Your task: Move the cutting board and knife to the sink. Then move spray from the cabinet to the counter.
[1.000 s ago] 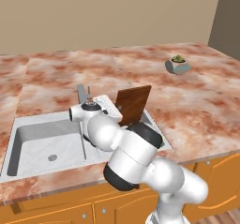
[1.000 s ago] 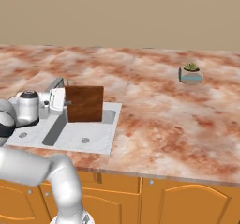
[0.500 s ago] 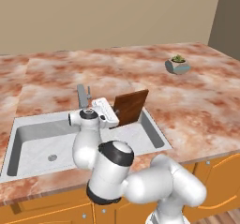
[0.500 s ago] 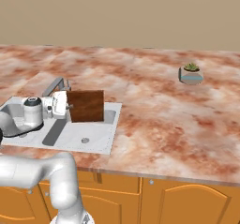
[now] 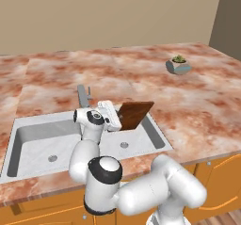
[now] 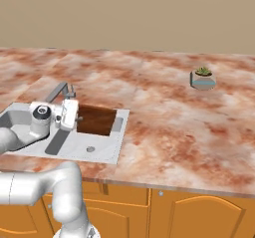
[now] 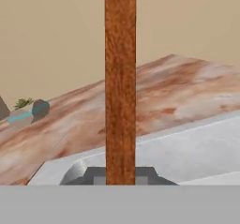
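Observation:
My gripper [image 5: 116, 120] is shut on the left edge of the dark brown cutting board [image 5: 135, 115]. It holds the board on edge and tilted, low over the right part of the grey sink [image 5: 28, 121]. From the right, the cutting board [image 6: 96, 120] hangs inside the sink's [image 6: 107, 151] far right corner beside the gripper [image 6: 77, 117]. In the hand view the cutting board [image 7: 120, 78] runs straight up between the fingertips [image 7: 96, 175]. The marbled counter [image 5: 141, 78] surrounds the basin. The knife and the spray are out of view.
A grey faucet [image 5: 84, 96] stands at the sink's back rim, just behind the gripper. A small potted succulent [image 5: 178, 65] sits far right on the counter [image 6: 164, 112]. Orange drawers [image 6: 199, 212] run below the front edge.
The arm has swung down and left, and the cutting board has come lower, down toward the sink's right part. The grip has stayed shut on it.

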